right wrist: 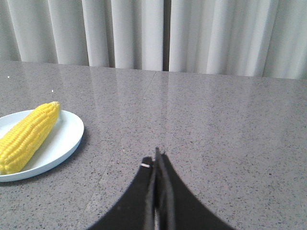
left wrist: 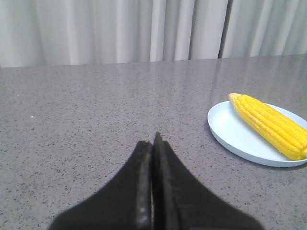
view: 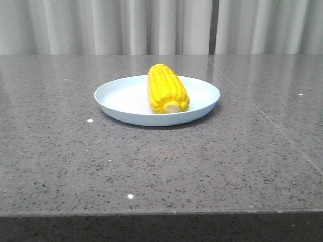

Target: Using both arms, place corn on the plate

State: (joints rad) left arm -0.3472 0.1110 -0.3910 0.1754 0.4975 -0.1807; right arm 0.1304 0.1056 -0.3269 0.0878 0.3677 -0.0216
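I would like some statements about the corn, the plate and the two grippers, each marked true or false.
1. The corn lies on the plate. True.
2. The left gripper is wide open. False: its fingers are pressed together.
3. The right gripper holds the corn. False: it is shut on nothing, apart from the plate.
4. The corn's pale stub end points toward the front camera. True.
5. The plate is dark red. False: it is pale blue.

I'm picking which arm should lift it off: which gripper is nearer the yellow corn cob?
Cannot tell; roughly equal. Left gripper sits shut left of the yellow corn cob on the pale blue plate; right gripper shut to its right.
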